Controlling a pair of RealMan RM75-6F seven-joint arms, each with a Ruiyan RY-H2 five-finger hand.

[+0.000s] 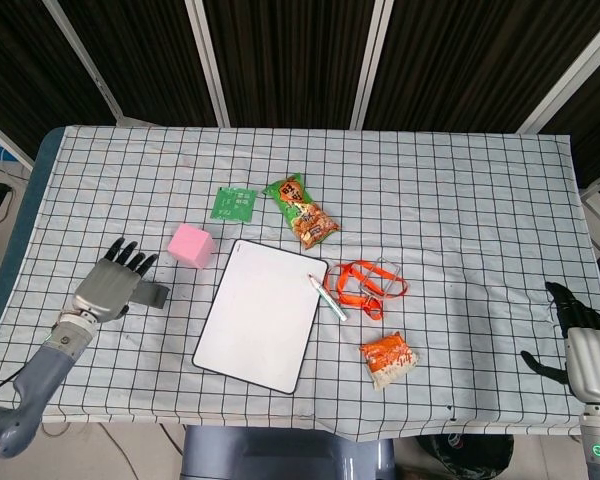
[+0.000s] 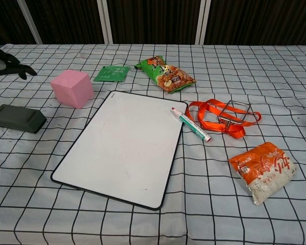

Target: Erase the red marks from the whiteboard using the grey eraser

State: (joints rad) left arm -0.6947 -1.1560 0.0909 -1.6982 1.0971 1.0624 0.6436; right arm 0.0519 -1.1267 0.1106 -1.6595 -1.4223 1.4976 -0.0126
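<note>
The whiteboard (image 1: 261, 313) (image 2: 125, 144) lies in the middle of the table, its white face showing no red marks. The grey eraser (image 2: 18, 118) (image 1: 153, 294) lies flat on the cloth to the board's left. My left hand (image 1: 110, 287) (image 2: 4, 62) hovers just above and beside the eraser with its fingers spread, holding nothing. My right hand (image 1: 578, 343) hangs off the table's front right corner, fingers apart and empty; the chest view does not show it.
A pink cube (image 1: 192, 245) stands between the eraser and the board's top corner. A marker (image 1: 327, 297) lies along the board's right edge, beside an orange lanyard (image 1: 368, 284). A green packet (image 1: 233, 203), a snack bag (image 1: 301, 212) and an orange packet (image 1: 388, 358) lie around.
</note>
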